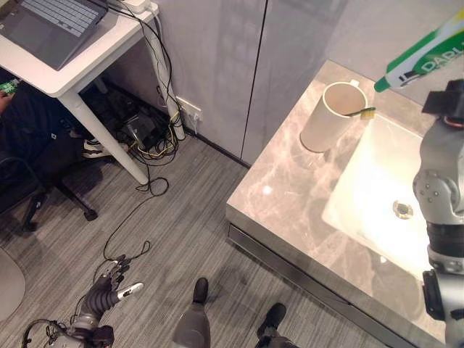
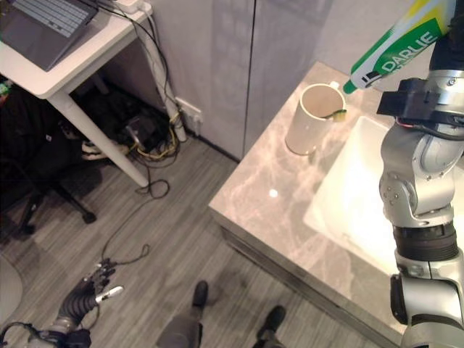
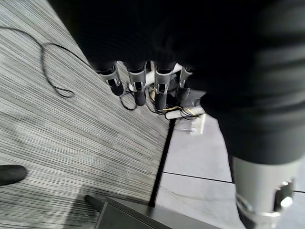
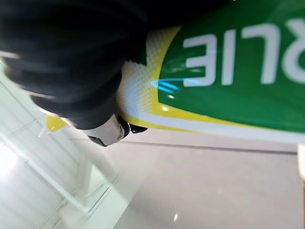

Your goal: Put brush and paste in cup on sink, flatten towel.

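A marble-patterned sink counter [image 1: 290, 190] carries a white rectangular basin [image 1: 377, 196] with a round metal drain [image 1: 402, 209]. A cream cup [image 1: 330, 116] stands upright on the counter near its far edge, just beside the far left corner of the basin. The brush [image 1: 360, 112] rests inside the cup, with its yellow-green end projecting over the rim on the basin side. The paste [image 2: 395, 45], a green, white and yellow tube, is held in the air above the far edge of the counter, tilted, with its green capped end pointing down toward the cup and close to the cup rim without touching it. The right hand [image 4: 102, 126] grips the tube near its upper end; the right wrist view shows the tube body pressed against the dark cover with a finger curled beside it. The left hand [image 1: 116, 286] hangs low over the grey striped floor [image 1: 174, 239], well apart from the counter, with its fingers [image 3: 138, 90] relaxed and spread, holding nothing. To the far left, a white desk [image 1: 87, 61] supports a laptop [image 1: 51, 25], with a cluster of cables [image 1: 148, 134] below it against the wall.
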Controlling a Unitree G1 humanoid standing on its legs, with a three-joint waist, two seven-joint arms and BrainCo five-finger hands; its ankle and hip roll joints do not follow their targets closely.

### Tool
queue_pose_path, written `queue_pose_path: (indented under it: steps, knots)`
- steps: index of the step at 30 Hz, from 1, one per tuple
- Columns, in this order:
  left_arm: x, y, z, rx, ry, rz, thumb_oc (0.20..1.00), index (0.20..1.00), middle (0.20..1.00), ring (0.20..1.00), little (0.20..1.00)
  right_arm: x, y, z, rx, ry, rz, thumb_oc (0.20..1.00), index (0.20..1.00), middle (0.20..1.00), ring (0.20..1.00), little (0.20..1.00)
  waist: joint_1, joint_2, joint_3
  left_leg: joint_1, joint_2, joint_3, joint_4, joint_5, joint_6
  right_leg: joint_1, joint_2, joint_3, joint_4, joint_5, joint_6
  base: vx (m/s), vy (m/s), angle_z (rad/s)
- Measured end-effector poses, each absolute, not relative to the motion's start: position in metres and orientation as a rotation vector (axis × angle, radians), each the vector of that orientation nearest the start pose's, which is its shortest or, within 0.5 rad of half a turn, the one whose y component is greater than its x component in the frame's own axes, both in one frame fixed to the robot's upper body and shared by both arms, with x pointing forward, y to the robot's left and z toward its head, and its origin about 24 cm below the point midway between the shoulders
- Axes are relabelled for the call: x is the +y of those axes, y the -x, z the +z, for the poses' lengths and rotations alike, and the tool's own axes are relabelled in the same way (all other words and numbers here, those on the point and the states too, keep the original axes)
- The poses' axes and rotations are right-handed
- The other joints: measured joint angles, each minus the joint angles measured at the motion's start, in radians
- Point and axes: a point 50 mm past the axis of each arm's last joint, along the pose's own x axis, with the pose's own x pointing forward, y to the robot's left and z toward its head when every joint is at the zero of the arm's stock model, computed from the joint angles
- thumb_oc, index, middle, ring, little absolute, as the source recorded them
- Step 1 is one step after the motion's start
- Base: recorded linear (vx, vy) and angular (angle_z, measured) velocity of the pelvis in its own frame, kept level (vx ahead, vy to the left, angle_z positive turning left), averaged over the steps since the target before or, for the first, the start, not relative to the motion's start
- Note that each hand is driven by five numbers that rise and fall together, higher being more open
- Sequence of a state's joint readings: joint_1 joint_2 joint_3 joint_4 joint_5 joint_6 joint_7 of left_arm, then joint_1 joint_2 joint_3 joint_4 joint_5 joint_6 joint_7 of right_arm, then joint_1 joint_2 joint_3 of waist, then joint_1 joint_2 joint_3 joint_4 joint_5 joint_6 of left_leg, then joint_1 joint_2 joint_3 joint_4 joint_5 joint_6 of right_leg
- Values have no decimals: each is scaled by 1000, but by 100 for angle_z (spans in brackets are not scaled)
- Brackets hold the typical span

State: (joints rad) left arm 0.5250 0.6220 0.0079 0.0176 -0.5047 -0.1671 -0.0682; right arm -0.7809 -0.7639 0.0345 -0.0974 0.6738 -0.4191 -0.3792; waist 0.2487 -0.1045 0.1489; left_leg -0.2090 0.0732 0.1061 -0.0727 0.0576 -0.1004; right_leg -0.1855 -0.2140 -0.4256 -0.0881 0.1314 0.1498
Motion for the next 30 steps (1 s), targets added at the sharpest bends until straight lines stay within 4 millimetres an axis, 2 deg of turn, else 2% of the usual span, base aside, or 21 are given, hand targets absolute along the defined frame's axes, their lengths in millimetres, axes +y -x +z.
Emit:
queue_pose_path:
  steps: [5,12,16,20,27,30]
  knots:
    - [280,-134,-2,357,-104,20,1000,1000,1000,1000,1000,-217,-283,354,-1178,-208,-81,200,200,200,200,200,1,2,-1,10,5,14,0,0,0,-2,5,17,0,3,-4,21,8,-9]
    - [272,-132,-7,377,-74,-4,1000,1000,1000,1000,1000,-217,-285,358,-1174,-243,-64,200,200,200,200,200,1,2,-2,18,4,14,2,0,0,8,5,16,0,6,-8,13,-1,0]
    - [272,-131,-8,382,-66,-7,1000,1000,1000,1000,1000,-222,-295,352,-1112,-272,-69,200,200,200,200,200,2,0,-3,17,5,14,2,0,0,7,5,16,0,8,-9,0,0,0]
    - [272,-129,-9,390,-66,-6,1000,1000,1000,1000,1000,-222,-296,352,-1109,-261,-70,200,200,200,200,200,3,-7,-10,-3,4,13,3,1,1,-10,5,15,0,9,-9,0,-1,1]
    - [272,-130,-9,386,-66,-6,1000,1000,1000,1000,1000,-238,-306,346,-1051,-239,-149,200,200,200,200,200,12,-9,-13,-40,3,-5,18,2,3,-31,4,3,0,11,-12,8,8,6]
    - [270,-130,-11,394,-64,-9,1000,1000,1000,1000,1000,-236,-308,343,-1042,-244,-147,200,200,200,200,200,13,-9,-13,-40,3,-4,19,2,3,-32,4,4,0,11,-12,0,0,0]
